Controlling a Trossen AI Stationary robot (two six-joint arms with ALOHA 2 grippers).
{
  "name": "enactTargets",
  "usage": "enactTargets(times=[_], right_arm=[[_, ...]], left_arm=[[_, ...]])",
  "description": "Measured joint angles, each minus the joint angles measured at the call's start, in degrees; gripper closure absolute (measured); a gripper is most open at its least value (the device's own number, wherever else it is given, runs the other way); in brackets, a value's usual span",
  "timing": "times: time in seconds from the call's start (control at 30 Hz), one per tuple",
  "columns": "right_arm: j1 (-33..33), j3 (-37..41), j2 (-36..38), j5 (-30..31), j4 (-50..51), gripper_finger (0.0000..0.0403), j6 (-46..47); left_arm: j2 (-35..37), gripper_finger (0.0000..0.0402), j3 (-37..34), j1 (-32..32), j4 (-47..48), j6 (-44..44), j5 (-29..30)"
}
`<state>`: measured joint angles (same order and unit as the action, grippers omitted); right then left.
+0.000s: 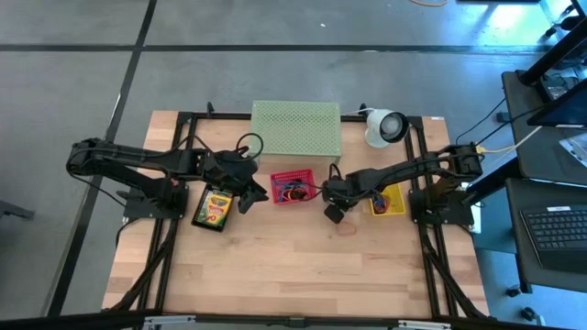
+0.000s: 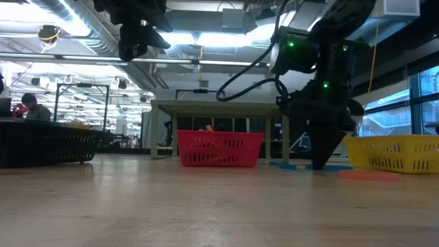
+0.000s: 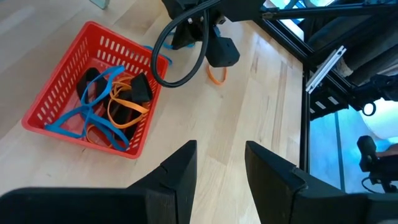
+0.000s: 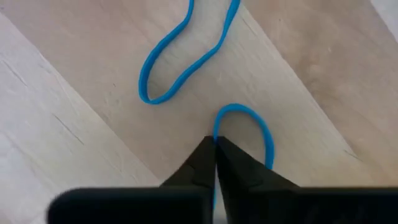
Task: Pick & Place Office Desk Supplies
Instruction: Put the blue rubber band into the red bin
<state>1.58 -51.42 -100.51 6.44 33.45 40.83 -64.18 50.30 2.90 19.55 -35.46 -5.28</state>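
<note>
Right gripper (image 4: 215, 146) down at wooden worktop (image 1: 293, 266), between red plastic mesh basket (image 1: 292, 187) and yellow mesh basket (image 1: 389, 201); fingers closed, pinching thin blue rubber-band loop (image 4: 264, 134) lying flat. Second blue rubber-band loop (image 4: 180, 56) just beyond, apart, long axis running away from fingertips. Left gripper (image 3: 219, 163) raised beside red basket, fingers parted, holding nothing. Red basket holds blue and orange bands, dark clips.

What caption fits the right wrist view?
Right gripper shut on a thin blue rubber-band loop on the wooden table.
</note>
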Motion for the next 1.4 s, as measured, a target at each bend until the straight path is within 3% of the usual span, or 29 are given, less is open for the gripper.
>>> enactTargets(times=[0.23,0.6,1.03,1.4], right_arm=[[-0.14,0.32,1.00,-2.05,-0.52,0.0399,0.71],[-0.07,0.77,7.63,-7.56,0.37,0.0402,0.71],[0.13,0.59,17.85,-9.05,0.81,0.0403,2.22],[-0.27,-2.87,20.93,-8.74,-10.16,0.0403,3.45]], left_arm=[[0.00,0.0272,0.00,0.00,-0.02,-0.81,0.11],[0.00,0.0272,0.00,0.00,0.00,-1.46,0.07],[0.00,0.0272,0.00,0.00,0.00,-1.42,0.09],[0.00,0.0272,0.02,-0.02,-0.01,-1.25,0.33]])
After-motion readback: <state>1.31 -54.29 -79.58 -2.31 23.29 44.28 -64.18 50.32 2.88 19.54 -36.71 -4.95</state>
